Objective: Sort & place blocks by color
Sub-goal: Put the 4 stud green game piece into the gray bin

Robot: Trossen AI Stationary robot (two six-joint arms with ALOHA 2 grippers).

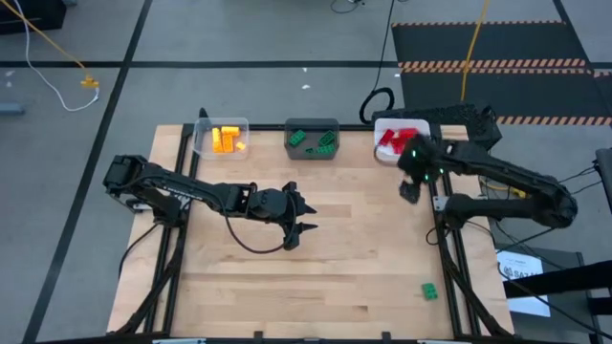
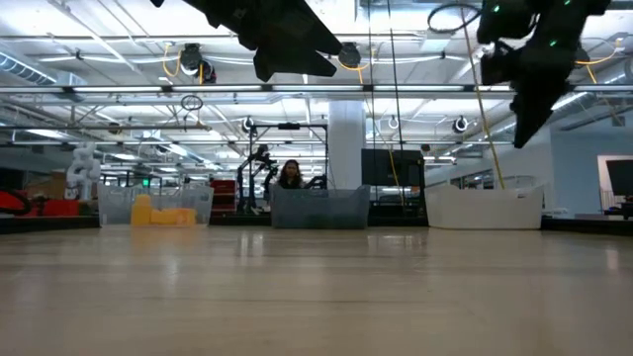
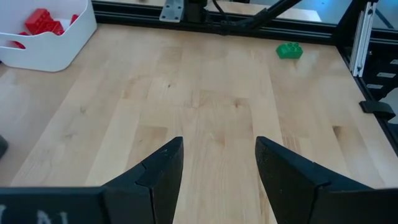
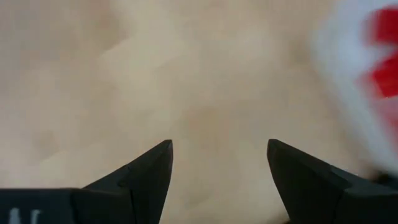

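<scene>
Yellow and orange blocks lie in the clear bin. Green blocks fill the dark grey bin, and red blocks sit in the white bin. One green block lies alone on the table near the right near corner, also seen in the left wrist view as the green block. My left gripper hovers open over the table's middle, holding nothing. My right gripper hangs open above the table just near of the white bin, also holding nothing.
The three bins stand in a row along the table's far edge. Bare wood spreads between them and the near edge. Metal frame rails run along the table's sides. A person sits in the room beyond.
</scene>
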